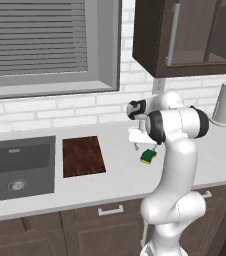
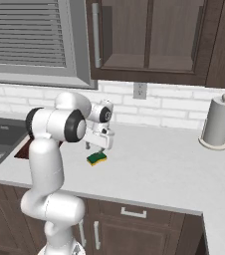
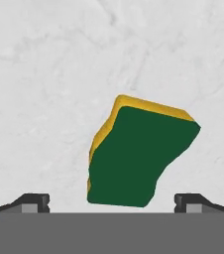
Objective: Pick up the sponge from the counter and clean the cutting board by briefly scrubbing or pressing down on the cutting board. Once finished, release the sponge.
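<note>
Directly beneath the gripper (image 3: 112, 201), the sponge (image 3: 136, 156) is lying green side up on the counter (image 1: 205, 160), well to the right of the cutting board (image 1: 83, 155). The fingers are standing spread as wide as they go, holding nothing, one tip (image 3: 34, 202) showing on each side of the sponge's near end. In the hand view the sponge's long axis is running slantwise, not square to the fingers, so a small wrist turn is probably needed before lowering.
</note>
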### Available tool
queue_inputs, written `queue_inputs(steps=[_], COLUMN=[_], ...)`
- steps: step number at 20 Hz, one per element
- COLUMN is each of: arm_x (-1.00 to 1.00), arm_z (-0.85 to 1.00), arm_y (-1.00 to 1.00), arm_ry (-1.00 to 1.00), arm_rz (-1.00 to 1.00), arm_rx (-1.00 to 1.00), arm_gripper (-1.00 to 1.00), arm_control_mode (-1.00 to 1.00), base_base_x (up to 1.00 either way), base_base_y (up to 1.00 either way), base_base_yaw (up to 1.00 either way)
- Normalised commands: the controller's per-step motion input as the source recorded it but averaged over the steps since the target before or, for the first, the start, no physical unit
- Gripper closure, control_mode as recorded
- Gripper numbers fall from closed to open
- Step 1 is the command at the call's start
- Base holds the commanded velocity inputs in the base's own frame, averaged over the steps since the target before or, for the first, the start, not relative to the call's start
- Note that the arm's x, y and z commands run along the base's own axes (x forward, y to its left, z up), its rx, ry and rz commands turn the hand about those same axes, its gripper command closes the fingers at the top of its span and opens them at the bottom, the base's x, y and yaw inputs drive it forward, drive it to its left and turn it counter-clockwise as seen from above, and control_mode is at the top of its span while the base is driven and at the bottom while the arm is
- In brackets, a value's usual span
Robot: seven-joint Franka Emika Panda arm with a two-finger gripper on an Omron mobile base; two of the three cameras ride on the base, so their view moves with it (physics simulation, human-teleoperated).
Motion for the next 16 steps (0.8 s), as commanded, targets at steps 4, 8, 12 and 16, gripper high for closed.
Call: queue_inputs(steps=[4, 8, 12, 16], arm_x=[0.08, 0.05, 0.0, 0.04], arm_z=[-0.02, -0.04, -0.23, -0.42], arm_y=[0.0, 0.0, 0.0, 0.0], arm_ry=[-0.08, -0.15, -0.18, -0.07], arm_rz=[-0.01, 0.0, 0.0, 0.0], arm_rx=[0.0, 0.0, 0.0, 0.0], arm_gripper=[-1.0, -1.0, -1.0, -1.0], arm_control_mode=[-1.0, -1.0, -1.0, -1.0], base_base_x=[0.0, 0.0, 0.0, 0.0], base_base_y=[0.0, 0.0, 0.0, 0.0], base_base_yaw=[0.0, 0.0, 0.0, 0.0])
